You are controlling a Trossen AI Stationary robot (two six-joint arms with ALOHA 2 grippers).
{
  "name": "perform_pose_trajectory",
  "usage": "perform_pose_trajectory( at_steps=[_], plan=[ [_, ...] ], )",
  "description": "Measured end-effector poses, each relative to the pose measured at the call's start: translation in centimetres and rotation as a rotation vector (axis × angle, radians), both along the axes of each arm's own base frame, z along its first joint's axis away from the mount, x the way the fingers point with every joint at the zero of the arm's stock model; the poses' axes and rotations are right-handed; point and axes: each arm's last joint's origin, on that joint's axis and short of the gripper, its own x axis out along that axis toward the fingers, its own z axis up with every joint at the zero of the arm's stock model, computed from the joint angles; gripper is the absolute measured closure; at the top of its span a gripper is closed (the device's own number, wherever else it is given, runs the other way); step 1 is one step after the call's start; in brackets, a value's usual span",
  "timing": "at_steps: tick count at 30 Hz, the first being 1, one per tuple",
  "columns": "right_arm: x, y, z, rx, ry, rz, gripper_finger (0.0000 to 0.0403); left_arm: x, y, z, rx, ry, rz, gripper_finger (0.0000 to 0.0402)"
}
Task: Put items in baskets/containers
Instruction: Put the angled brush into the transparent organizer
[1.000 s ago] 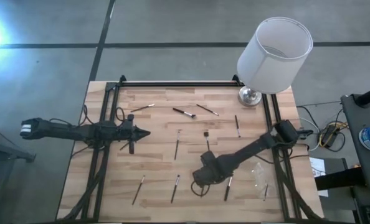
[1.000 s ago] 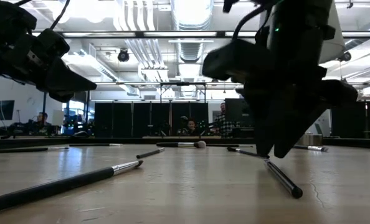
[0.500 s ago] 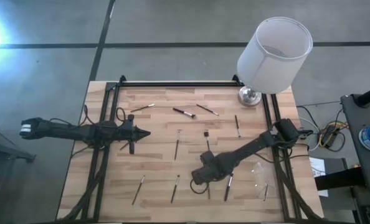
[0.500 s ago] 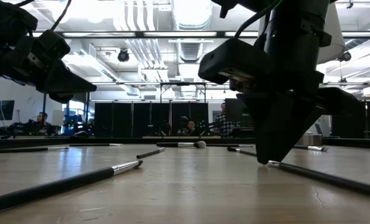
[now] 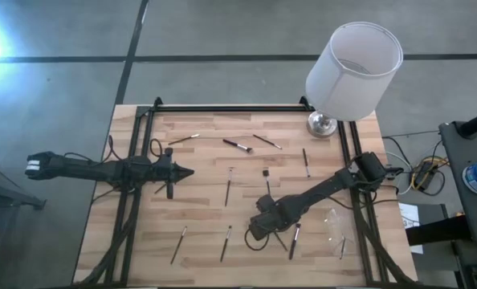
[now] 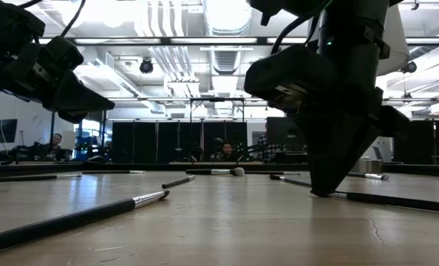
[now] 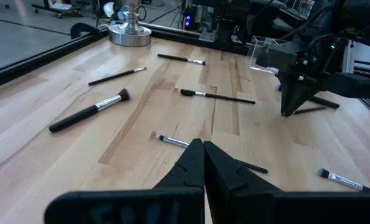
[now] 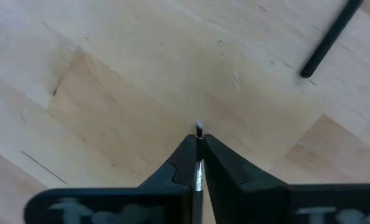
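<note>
Several thin brushes lie flat on the wooden table (image 5: 206, 217), among them one with a fluffy head (image 5: 237, 145) and a long dark one (image 6: 79, 218). My right gripper (image 5: 260, 233) stands in the near middle of the table, pointing down, shut on a slim dark brush (image 6: 397, 200). The clear container (image 5: 335, 225) sits toward the right edge and also shows in the left wrist view as a clear box (image 7: 263, 53). My left gripper (image 5: 189, 172) hangs shut above the table's left part, holding nothing. My right gripper pinches the slim brush between its two fingers near one end, whose pale tip (image 8: 199, 129) pokes out just past the fingertips. The fingers come from above, pointing almost straight down. The rest of the handle (image 6: 419, 203) lies on the table.
A big white cylinder (image 5: 353, 71) on a metal foot (image 5: 322, 124) stands at the far right corner. Loose brushes lie near my right gripper (image 5: 295, 239), (image 5: 226, 243), (image 5: 178, 245) and across the far half (image 5: 182, 139), (image 5: 267, 142), (image 5: 306, 162). Black rails (image 5: 134, 201) line the table's sides.
My right gripper has shut on the slim brush and rolled a little while staying almost in place. The brush has swung about on the table: its free end, which pointed at the near edge, now slants a little to the right of that.
</note>
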Motion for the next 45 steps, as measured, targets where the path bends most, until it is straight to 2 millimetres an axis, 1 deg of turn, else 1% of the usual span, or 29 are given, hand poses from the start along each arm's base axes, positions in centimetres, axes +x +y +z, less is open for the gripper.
perform_pose_trajectory(
  at_steps=[6, 9, 13, 17, 20, 23, 28, 33, 38, 41, 45],
  plan=[
    [0.1, 0.1, 0.3, -0.040, -0.016, 0.063, 0.0393, 0.0, 0.0, 0.0, 0.000, 0.000, 0.000, 0.0402],
    [0.4, 0.8, 1.0, -0.108, -0.075, 0.107, 0.0394, 0.0, 0.0, 0.0, 0.000, 0.000, -0.001, 0.0402],
    [0.2, 2.0, 3.4, -0.185, -0.185, 0.134, 0.0394, 0.0, 0.0, 0.0, 0.000, 0.000, -0.001, 0.0402],
    [-0.9, 3.4, 5.0, -0.239, -0.249, 0.158, 0.0394, 0.0, 0.0, 0.0, 0.000, 0.003, -0.001, 0.0402],
    [-2.0, 4.6, 6.7, -0.284, -0.324, 0.171, 0.0394, 0.0, 0.0, 0.0, 0.000, 0.004, -0.001, 0.0402],
    [-3.8, 5.9, 8.1, -0.320, -0.361, 0.169, 0.0394, 0.0, 0.0, -0.1, 0.001, 0.007, -0.001, 0.0402],
    [-7.5, 7.8, 10.1, -0.343, -0.359, 0.166, 0.0394, 0.0, 0.0, -0.1, 0.001, 0.011, -0.001, 0.0402],
    [-11.2, 9.0, 12.3, -0.380, -0.323, 0.149, 0.0394, 0.0, 0.0, -0.1, 0.001, 0.012, -0.001, 0.0402],
    [-14.5, 9.8, 14.8, -0.439, -0.257, 0.151, 0.0394, 0.0, 0.0, -0.1, 0.001, 0.012, -0.001, 0.0402],
    [-16.0, 10.1, 15.4, -0.474, -0.231, 0.170, 0.0394, 0.0, 0.0, -0.1, 0.001, 0.012, -0.001, 0.0402],
    [-17.8, 10.6, 15.3, -0.512, -0.211, 0.199, 0.0394, 0.0, 0.0, -0.1, 0.001, 0.012, -0.001, 0.0402]
  ],
)
